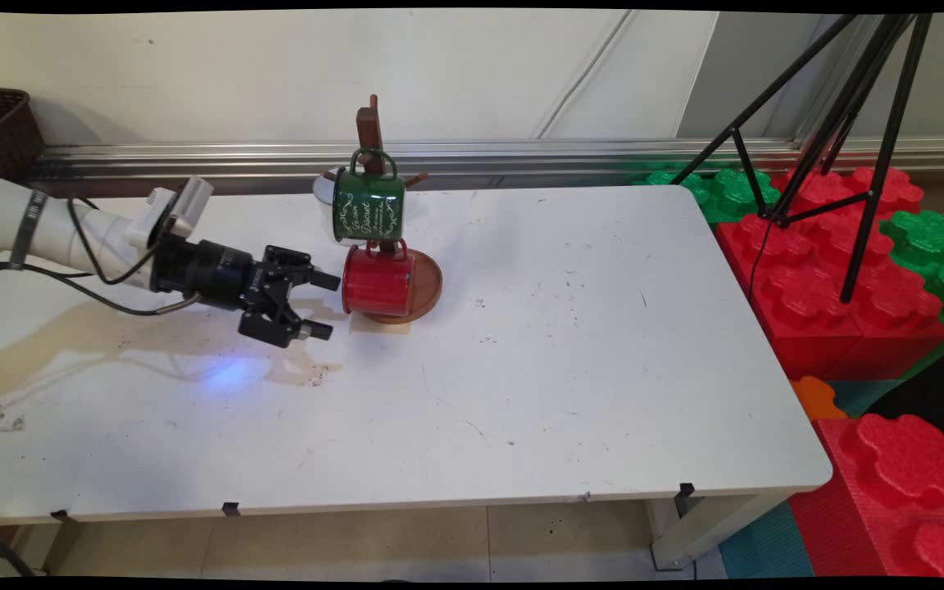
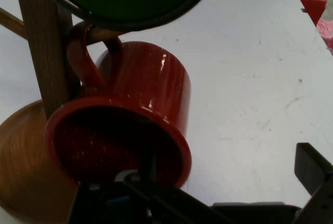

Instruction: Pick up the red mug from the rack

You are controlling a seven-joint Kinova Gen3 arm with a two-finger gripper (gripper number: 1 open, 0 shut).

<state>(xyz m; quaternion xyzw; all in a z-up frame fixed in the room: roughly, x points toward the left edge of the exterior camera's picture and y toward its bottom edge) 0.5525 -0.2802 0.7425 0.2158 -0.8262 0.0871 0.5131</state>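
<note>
A wooden mug tree (image 1: 371, 139) stands on a round brown base (image 1: 427, 287) near the table's back middle. A green mug (image 1: 369, 205) with white lettering hangs from an upper peg, and a white mug (image 1: 325, 197) shows partly behind it. A red mug (image 1: 378, 281) (image 2: 125, 114) hangs low by its handle, its open mouth turned to the left. My gripper (image 1: 326, 305) is open just left of that mouth, one finger above and one below, touching nothing. In the hand view the red mug's rim fills the centre, and one fingertip (image 2: 312, 164) shows at the right.
A brown basket (image 1: 1, 127) sits at the back left. Large red and green foam blocks (image 1: 832, 270) and a black tripod (image 1: 841, 123) stand to the right of the white table (image 1: 587, 344). A brownish shadow falls on the table under the arm.
</note>
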